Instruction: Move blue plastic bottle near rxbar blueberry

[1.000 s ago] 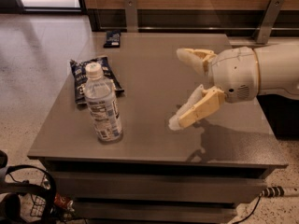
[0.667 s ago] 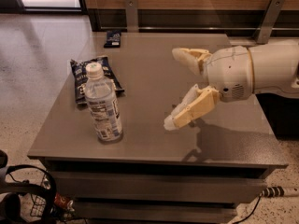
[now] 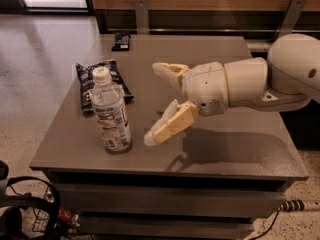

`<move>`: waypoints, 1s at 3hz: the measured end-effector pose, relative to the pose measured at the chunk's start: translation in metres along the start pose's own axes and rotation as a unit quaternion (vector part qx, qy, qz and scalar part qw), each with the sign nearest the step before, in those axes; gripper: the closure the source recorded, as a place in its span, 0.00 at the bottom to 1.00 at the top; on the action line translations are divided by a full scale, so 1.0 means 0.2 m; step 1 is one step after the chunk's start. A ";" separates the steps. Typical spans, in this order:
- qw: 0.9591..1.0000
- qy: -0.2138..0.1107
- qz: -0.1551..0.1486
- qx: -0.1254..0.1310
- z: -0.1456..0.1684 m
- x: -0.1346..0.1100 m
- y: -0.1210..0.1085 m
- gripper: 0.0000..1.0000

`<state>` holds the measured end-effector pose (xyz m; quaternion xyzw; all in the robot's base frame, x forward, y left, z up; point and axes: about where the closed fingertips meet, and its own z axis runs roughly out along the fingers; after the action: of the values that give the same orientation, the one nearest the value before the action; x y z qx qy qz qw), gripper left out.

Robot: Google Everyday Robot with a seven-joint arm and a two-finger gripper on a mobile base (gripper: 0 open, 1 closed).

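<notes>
Bottle (image 3: pixel 111 113) stands upright, cap on, near the front left of the table (image 3: pixel 225 59), its base just in front of a chip bag (image 3: pixel 119 76). I see the gripper (image 3: pixel 153 104) just right of the bottle and apart from it, fingers spread wide with nothing between them. The lower finger hangs well above the tabletop. Rxbar (image 3: pixel 121 40) lies flat at the far edge, well apart from the bottle. Arm (image 3: pixel 250 84) reaches in from the right.
</notes>
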<state>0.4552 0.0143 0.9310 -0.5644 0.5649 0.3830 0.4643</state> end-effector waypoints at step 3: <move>0.992 -0.092 0.008 -0.083 0.41 0.03 0.12 0.00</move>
<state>0.4402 0.0934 0.9007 -0.5588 0.4903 0.4826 0.4630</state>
